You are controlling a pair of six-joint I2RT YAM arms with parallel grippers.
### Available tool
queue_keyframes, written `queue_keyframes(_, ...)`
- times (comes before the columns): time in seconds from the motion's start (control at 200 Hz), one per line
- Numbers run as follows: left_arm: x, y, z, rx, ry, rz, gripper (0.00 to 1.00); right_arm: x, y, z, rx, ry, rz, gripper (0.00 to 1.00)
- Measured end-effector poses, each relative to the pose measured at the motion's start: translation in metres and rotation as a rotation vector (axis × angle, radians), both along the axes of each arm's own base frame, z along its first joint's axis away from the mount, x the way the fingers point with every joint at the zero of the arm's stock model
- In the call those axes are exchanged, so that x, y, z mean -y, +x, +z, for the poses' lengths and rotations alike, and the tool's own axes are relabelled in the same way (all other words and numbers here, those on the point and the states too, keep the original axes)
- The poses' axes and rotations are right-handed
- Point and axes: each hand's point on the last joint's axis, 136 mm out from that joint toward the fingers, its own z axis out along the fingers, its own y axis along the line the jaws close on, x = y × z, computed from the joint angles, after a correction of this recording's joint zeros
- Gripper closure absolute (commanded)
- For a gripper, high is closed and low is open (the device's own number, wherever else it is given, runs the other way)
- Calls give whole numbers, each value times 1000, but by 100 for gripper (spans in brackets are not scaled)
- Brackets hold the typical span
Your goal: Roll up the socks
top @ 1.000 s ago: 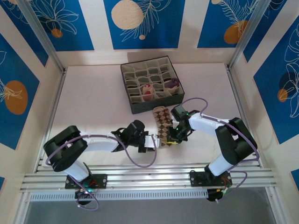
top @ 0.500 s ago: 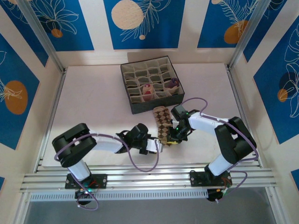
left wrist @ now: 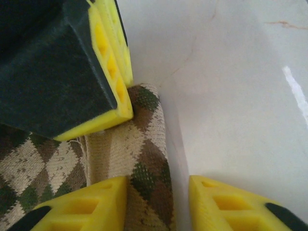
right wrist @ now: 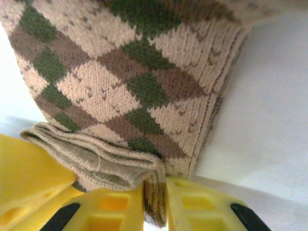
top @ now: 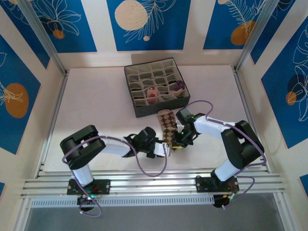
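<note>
- Surface: a pale, smooth table [top: 96,106] is recorded. In the left wrist view a soft glare streak and a thin brownish mark [left wrist: 284,23] toward 1 o'clock are noted on it.
- Room: the table is enclosed at 9, 12 and 3 o'clock by cream walls [top: 101,29] fitted with blue panels [top: 159,24]. The panels are printed with white leaf outlines and cream and orange discs. Aluminium rails [top: 154,185] are laid across the near edge at 6 o'clock.
- Box: a grey compartment box [top: 161,107] is set toward 12 o'clock, slightly skewed. A rolled beige and maroon sock [top: 151,94] and a dark purple sock [top: 178,86] are seen in separate cells.
- Task item: the diamond-patterned sock [top: 166,122] is laid lengthwise from 12 to 6 o'clock, just at 6 o'clock of the box. Its far end lies near the box's front wall, and its near end is folded over.
- Right gripper [top: 177,144]: it is brought in from 3 o'clock. Its jaws are all but closed, and the folded near edge of the diamond-patterned sock is pinched between the yellow fingers [right wrist: 192,204].
- Left gripper [top: 164,151]: it is brought in from 9 o'clock. Its jaws are partly parted astride the sock's edge. One finger [left wrist: 86,204] is set against the knit and the other is kept apart over bare table, so nothing is clamped.
</note>
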Motion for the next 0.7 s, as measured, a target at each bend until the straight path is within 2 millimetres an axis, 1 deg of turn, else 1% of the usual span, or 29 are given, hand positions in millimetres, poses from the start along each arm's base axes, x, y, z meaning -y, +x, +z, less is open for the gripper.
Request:
queue_keyframes(0.045, 2, 2, 0, -5, 6, 6, 87, 0, 0, 0, 6, 0, 7, 75)
queue_keyframes(0.11, 5, 5, 2, -10, 12, 13, 100, -1, 0, 2, 21, 2, 19, 64)
queue_keyframes(0.165, 7, 7, 4, -13, 19, 8, 100, -1, 0, 6, 51, 10, 38, 57)
queue_keyframes(0.195, 7, 7, 4, -27, 24, 9, 100, 0, 0, 8, 66, 15, 42, 55)
queue_keyframes(0.28, 7, 4, 5, -85, 36, 7, 100, -1, 0, 21, 115, 62, 36, 57)
queue_keyframes(0.425, 9, -4, 13, -234, 35, -14, 100, -6, 6, 47, 193, 218, 3, 67)
queue_keyframes(0.485, 10, -5, 18, -296, 29, -17, 100, -10, 10, 54, 213, 274, 0, 69)
queue_keyframes(0.6, 12, -6, 27, -432, 19, -22, 100, -21, 10, 59, 210, 351, 21, 69)
queue_keyframes(0.7, 9, -7, 26, -547, 26, -9, 100, -27, 9, 54, 188, 392, 36, 68)
